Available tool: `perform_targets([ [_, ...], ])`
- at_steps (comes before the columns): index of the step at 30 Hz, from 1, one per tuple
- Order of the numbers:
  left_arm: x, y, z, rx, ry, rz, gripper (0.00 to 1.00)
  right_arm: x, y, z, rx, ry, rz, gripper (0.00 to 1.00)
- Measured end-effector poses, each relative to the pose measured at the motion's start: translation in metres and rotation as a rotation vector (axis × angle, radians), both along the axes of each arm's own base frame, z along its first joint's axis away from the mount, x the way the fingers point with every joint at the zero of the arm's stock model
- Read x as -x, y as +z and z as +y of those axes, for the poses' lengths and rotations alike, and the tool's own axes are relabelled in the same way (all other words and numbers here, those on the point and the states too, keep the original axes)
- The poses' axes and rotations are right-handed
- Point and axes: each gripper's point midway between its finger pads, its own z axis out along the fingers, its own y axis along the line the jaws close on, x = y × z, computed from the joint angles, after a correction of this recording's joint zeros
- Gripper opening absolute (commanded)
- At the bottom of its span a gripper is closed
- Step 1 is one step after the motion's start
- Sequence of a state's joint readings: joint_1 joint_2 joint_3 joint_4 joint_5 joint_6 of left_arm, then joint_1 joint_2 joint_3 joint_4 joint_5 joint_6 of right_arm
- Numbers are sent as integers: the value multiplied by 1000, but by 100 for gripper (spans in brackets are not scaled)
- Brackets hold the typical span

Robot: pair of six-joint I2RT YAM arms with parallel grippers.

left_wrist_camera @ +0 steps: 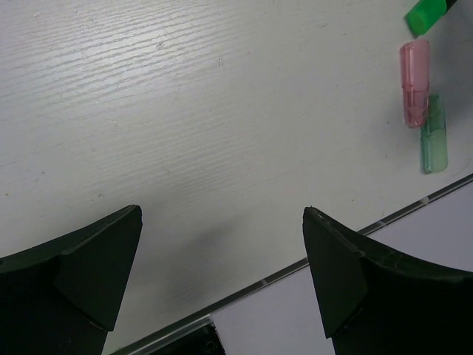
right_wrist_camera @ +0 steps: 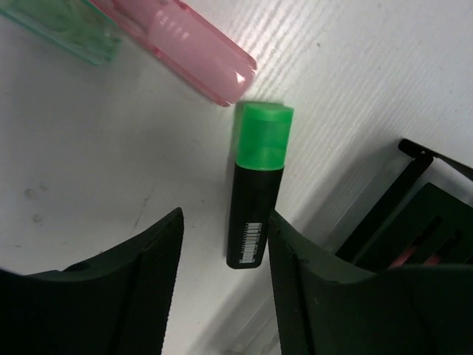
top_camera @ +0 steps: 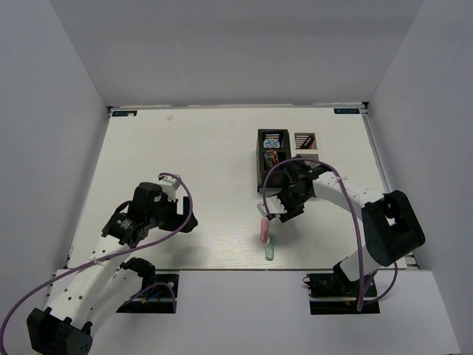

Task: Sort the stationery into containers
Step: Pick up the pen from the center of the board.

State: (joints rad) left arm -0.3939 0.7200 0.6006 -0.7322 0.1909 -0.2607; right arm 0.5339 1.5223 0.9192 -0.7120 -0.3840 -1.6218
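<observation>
Down at the right wrist, the right gripper [right_wrist_camera: 225, 229] has its jaws parted either side of a green-capped highlighter [right_wrist_camera: 255, 200]. There's a clear gap on one finger's side, while the other finger is still above the edge of the black barrel. No squeeze showing! The highlighter looks to be lying on the table [top_camera: 185, 163], cap pointing at the pink capsule piece [right_wrist_camera: 185, 48] and close to its end. A green capsule piece [right_wrist_camera: 63, 26] lies just beside the pink one. Near the gripper stands the black organizer [top_camera: 273, 151], with a blue-white tape roll [top_camera: 273, 139] in its far compartment. The white mesh organizer [top_camera: 305, 140] is right alongside. Over on the other side, the left gripper [left_wrist_camera: 222, 214] hangs with jaws wide above the tabletop, well apart from the stationery.
</observation>
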Motion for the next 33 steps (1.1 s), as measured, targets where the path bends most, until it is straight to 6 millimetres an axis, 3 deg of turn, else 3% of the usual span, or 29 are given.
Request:
perform_targets([
  [8, 2, 1, -1, 10, -10, -3, 100, -21, -9, 5, 47, -34, -82, 55],
  [21, 3, 3, -3, 21, -23, -10, 100, -26, -24, 1, 154, -32, -54, 57],
  [28, 3, 3, -3, 20, -25, -13, 100, -22, -26, -3, 213, -13, -1, 50],
  [33, 3, 3, -3, 21, -25, -14, 100, -7, -28, -14, 273, 10, 79, 48],
])
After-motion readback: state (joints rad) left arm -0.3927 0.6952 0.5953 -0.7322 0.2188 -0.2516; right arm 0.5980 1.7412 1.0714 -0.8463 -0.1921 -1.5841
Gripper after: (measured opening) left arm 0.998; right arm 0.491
